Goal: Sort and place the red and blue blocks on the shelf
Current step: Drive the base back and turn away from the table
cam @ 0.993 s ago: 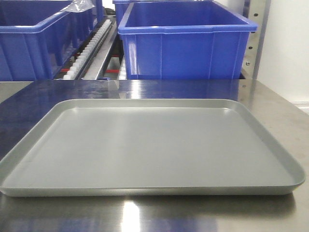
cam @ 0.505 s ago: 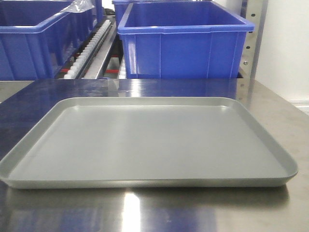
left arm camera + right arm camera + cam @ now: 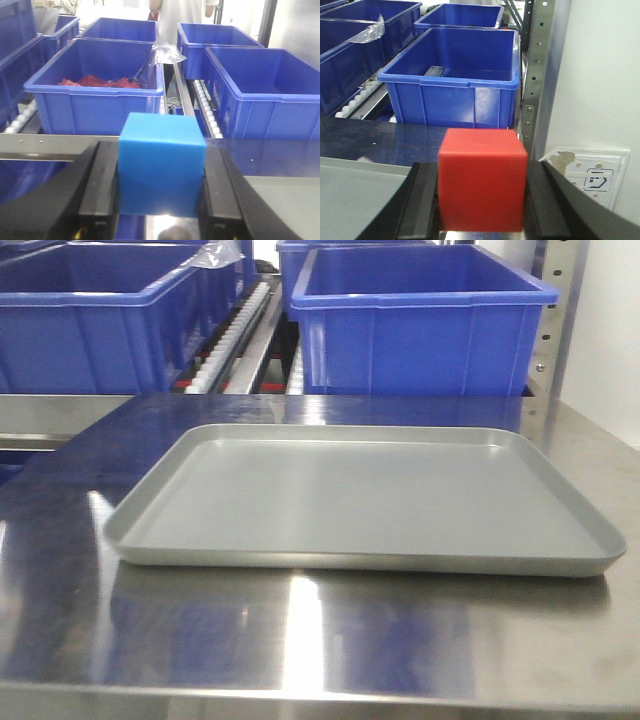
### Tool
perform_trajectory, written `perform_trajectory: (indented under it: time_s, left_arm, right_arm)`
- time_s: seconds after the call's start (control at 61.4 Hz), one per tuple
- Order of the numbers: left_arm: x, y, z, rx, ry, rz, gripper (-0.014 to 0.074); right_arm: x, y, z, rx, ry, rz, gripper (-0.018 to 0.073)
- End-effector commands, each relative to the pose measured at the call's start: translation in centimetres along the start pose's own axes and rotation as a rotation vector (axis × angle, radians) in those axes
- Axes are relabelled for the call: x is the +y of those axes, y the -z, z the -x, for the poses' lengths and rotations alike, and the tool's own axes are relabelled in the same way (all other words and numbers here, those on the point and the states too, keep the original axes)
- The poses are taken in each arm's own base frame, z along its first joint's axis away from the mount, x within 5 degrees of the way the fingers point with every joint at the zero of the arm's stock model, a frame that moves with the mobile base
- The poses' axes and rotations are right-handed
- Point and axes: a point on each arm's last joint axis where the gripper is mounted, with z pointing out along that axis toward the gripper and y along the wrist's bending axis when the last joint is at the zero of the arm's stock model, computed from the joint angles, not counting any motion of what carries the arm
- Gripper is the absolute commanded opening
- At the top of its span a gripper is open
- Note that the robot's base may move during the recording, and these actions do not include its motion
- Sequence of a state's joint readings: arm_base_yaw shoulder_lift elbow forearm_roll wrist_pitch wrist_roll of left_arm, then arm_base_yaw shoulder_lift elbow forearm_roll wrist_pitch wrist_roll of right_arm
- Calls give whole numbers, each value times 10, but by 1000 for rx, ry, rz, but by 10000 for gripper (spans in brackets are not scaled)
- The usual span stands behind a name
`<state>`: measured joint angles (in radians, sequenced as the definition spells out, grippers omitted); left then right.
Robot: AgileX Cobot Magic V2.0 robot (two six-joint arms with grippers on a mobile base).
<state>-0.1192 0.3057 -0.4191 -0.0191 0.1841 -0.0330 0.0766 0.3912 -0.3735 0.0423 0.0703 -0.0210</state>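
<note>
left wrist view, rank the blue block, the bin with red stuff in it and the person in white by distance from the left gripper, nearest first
1. blue block, clamped in the left gripper.
2. bin with red contents, ahead on the left.
3. person in white, far back, top centre.

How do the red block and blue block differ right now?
The blue block is clamped in the left gripper, the red block in the right gripper. Behind the blue block a bin holds red material; behind the red block stands the shelf post. Both are plain cubes.
</note>
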Motion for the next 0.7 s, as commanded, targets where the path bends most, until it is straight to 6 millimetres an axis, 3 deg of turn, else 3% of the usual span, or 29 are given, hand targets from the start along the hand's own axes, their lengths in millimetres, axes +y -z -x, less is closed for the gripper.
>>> perform_trajectory:
  time_s: [0.0, 0.684]
  left_arm:
    - [0, 1, 17, -107, 0, -1, 122]
    - [-1, 1, 16, -107, 0, -5, 122]
  right_arm:
    - [-1, 1, 18, -114, 8, -8, 68]
    - [-1, 1, 18, -114, 8, -8, 68]
